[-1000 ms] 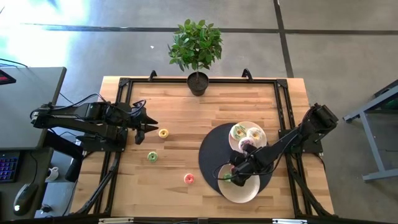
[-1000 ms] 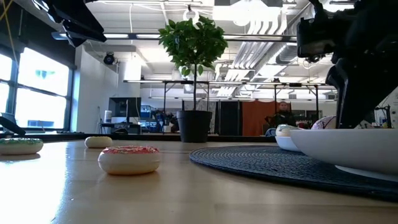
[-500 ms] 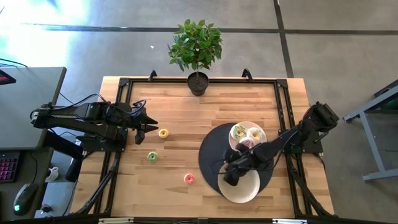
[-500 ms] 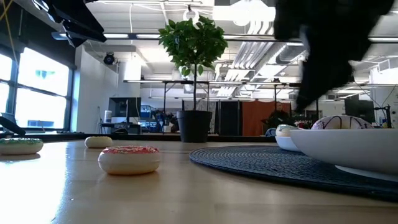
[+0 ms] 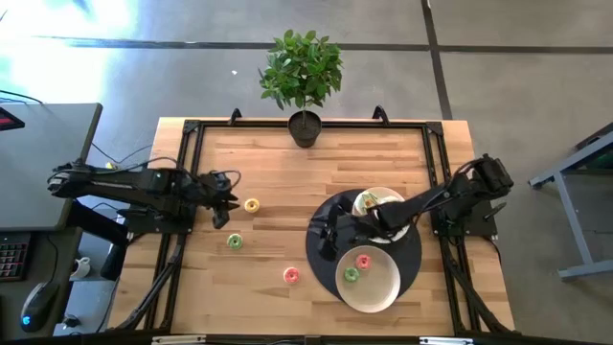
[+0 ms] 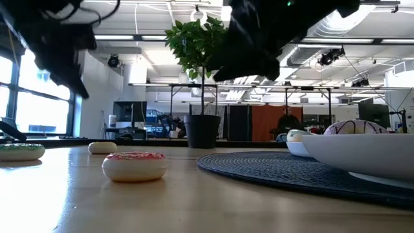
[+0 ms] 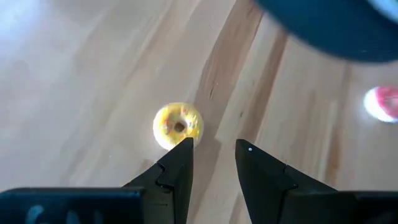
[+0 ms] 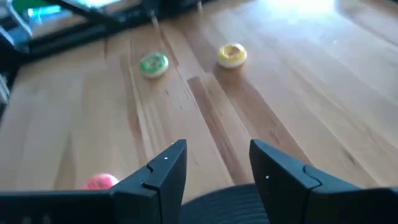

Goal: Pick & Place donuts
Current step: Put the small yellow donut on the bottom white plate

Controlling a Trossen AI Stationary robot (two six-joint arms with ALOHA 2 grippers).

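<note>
Small yellow ring donut (image 5: 252, 205) with glossy icing and a dark centre hole, lying flat on the light wooden slatted table (image 5: 287, 163), left of centre. Just beside it, the left gripper (image 5: 227, 203), fingers parted and holding nothing; in the left wrist view the same yellow donut (image 7: 178, 126) just past the tip of one dark finger (image 7: 176, 171).

Below it, a small green-frosted ring donut (image 5: 235, 241), and farther toward the near edge a small pink-frosted ring donut (image 5: 291, 276), both alone on bare wood and well apart from each other. In the low view, pink icing with sprinkles over a cream base on that pink donut (image 6: 134, 166), with the green one (image 6: 21, 152) at the far left.

On the round dark woven placemat (image 5: 321, 240), two round white plates. In the nearer plate (image 5: 381, 287), one small pink donut (image 5: 363, 261) and one small green donut (image 5: 351, 275), side by side. In the farther plate (image 5: 395, 196), larger pale frosted donuts (image 5: 370, 202), partly hidden by the right arm.

Right gripper (image 5: 329, 233) over the left part of the mat, beside both plates, fingers spread and empty; between them in the right wrist view, only wood and the mat's edge.

Potted green leafy plant (image 5: 303, 77) at the table's far edge.
</note>
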